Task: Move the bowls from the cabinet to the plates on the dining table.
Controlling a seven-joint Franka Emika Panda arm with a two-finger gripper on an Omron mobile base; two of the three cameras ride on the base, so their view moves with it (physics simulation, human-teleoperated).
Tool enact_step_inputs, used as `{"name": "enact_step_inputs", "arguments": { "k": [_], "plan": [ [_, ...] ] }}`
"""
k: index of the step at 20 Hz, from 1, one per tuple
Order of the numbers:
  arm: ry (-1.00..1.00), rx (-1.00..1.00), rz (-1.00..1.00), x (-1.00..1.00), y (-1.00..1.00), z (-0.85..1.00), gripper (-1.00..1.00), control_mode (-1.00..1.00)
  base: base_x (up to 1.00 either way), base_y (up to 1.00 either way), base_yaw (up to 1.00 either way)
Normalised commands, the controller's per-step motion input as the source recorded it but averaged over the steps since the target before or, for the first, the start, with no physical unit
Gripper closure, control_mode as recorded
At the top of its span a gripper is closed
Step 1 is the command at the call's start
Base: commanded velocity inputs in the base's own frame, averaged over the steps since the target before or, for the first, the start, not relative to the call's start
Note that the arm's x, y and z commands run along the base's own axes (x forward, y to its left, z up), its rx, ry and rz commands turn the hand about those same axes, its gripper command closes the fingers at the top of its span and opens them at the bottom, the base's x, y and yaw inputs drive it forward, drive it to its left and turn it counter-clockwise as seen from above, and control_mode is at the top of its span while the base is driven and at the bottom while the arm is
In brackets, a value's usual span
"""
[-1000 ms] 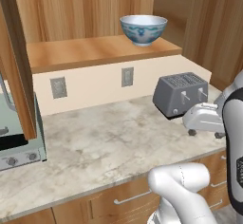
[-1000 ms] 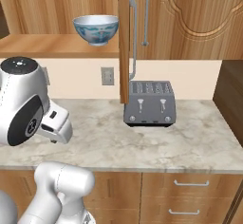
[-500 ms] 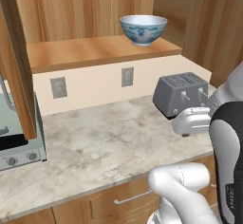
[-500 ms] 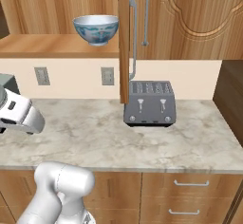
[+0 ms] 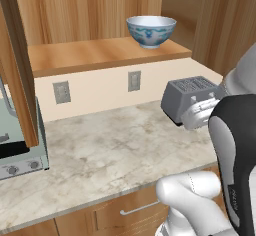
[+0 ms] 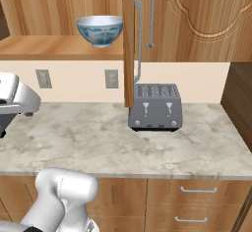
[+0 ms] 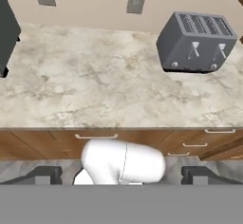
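A white bowl with a blue-teal pattern [image 5: 150, 30] [image 6: 100, 29] stands upright on the open cabinet's wooden shelf [image 5: 100, 55] [image 6: 49, 46]. The cabinet door [image 6: 129, 44] hangs open, edge-on, with a long silver handle. My gripper [image 7: 123, 175] is open, its two dark fingertips [image 7: 42, 174] wide apart with nothing between them. It looks down on the marble counter, well below and in front of the bowl. My hand's white body [image 5: 200, 112] [image 6: 15, 98] hovers above the counter's front. The plates and the dining table are out of view.
A grey toaster [image 5: 192, 97] [image 6: 155, 107] [image 7: 197, 42] stands on the marble counter [image 5: 115, 150] below the shelf's right end. A pale green oven [image 5: 17, 145] sits at the counter's left. Two wall outlets [image 6: 111, 78] are on the backsplash. Drawers [image 6: 197, 196] lie under the counter.
My arm has swung: the hand slid towards the left edge of the right base view and the dark forearm looms larger in the left base view. Bowl and toaster have not moved.
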Motion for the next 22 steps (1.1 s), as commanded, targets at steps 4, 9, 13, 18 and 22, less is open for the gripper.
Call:
{"name": "enact_step_inputs", "arguments": {
  "k": [4,9,13,18,22],
  "plan": [
    [-0.03,0.00,0.11,0.08,0.00,0.42,-1.00,-1.00,0.00,0.00,0.00],
    [-0.12,0.00,0.11,0.00,0.01,0.51,-1.00,-1.00,0.00,0.00,0.00],
    [-0.16,-0.01,0.07,0.23,0.15,0.40,-1.00,-1.00,0.00,0.00,0.00],
    [-0.20,0.00,0.04,0.56,0.16,0.15,-1.00,-1.00,0.00,0.00,0.00],
    [-0.09,-0.04,0.00,0.72,0.13,0.00,-1.00,-1.00,0.00,0.00,0.00]
  ]
}}
